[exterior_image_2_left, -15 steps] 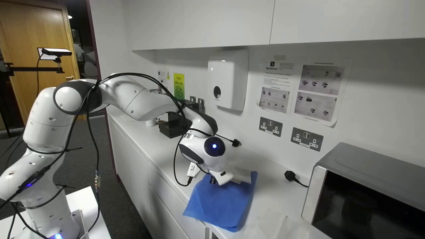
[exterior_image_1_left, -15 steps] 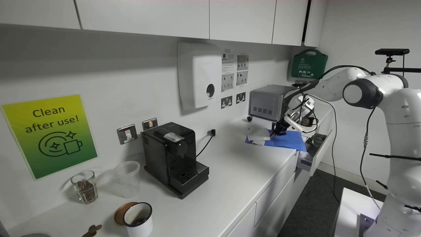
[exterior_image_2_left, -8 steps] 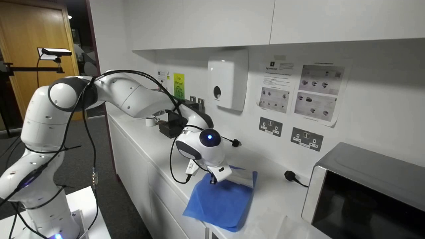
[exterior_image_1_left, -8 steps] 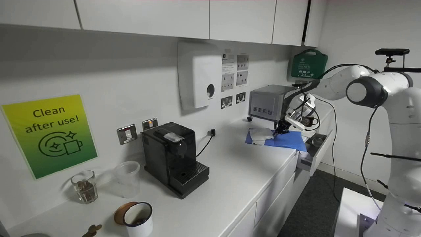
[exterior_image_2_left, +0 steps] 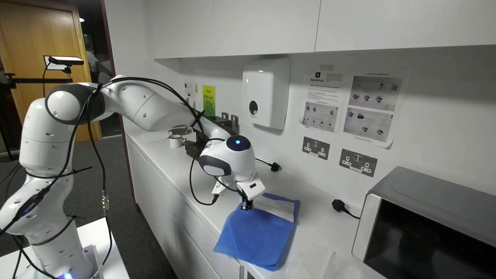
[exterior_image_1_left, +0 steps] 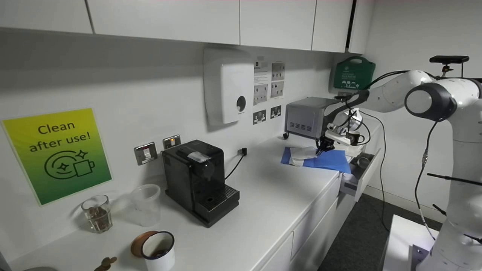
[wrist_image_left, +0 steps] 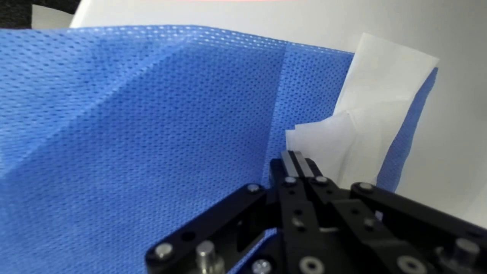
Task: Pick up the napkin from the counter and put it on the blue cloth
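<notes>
Gripper (wrist_image_left: 296, 154) clenched — fingers together, napkin (wrist_image_left: 374, 133) pinched at the tips. Napkin is on the blue cloth (wrist_image_left: 171, 144), laid over one end of it, with its far end poking past the cloth's edge over the counter (exterior_image_1_left: 260, 195). Wrist view: strip of blue shows along the napkin's outer side. Cloth's other end laps over the counter's front edge, by the open drawer (exterior_image_1_left: 366, 174). Arm (exterior_image_2_left: 155, 110) reaches down toward the cloth in both exterior views. Microwave (exterior_image_1_left: 305, 118) sits near the cloth — black coffee machine (exterior_image_1_left: 180, 173) well apart from it, white mug (exterior_image_1_left: 162, 261) farther along.
</notes>
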Controlling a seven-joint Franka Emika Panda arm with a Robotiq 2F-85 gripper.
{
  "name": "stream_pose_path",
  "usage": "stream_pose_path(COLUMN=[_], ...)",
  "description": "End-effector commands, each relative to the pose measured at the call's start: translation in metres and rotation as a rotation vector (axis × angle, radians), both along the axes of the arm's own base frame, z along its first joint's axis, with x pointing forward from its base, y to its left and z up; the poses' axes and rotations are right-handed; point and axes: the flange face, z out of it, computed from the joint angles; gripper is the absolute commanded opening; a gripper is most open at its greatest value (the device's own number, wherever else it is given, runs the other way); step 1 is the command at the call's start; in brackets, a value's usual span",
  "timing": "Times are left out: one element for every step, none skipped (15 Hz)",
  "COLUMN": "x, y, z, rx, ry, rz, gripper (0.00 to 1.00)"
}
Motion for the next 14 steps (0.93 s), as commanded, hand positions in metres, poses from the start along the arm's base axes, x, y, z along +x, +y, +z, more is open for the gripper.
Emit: stream_pose_path(x=[-0.015,-0.016,-0.017,-0.018,-0.019,-0.019,-0.019,-0.019,-0.019,-0.019,-0.018,-0.018,-0.016,-0.015], y=[0.014,0.017,0.019,0.021,0.023,0.025,0.026,0.027,0.028,0.029,0.03,0.031,0.031,0.032], z=[0.019,0.022,0.025,0.028,0.03,0.032,0.034,0.035,0.037,0.038,0.039,0.039,0.04,0.04], rx=[-0.094,-0.123,-0.15,-0.172,-0.192,-0.208,-0.225,-0.237,-0.249,-0.26,-0.27,-0.279,-0.291,-0.301], ry=[0.046,0.066,0.086,0.104,0.122,0.14,0.155,0.168,0.176,0.184,0.191,0.199,0.207,0.214], rz=[-0.034,-0.038,-0.041,-0.042,-0.041,-0.038,-0.037,-0.033,-0.031,-0.03,-0.027,-0.021,-0.014,-0.004], gripper=[0.0,0.0,0.0,0.0,0.0,0.0,0.0,0.0,0.0,0.0,0.0,0.0,0.0,0.0])
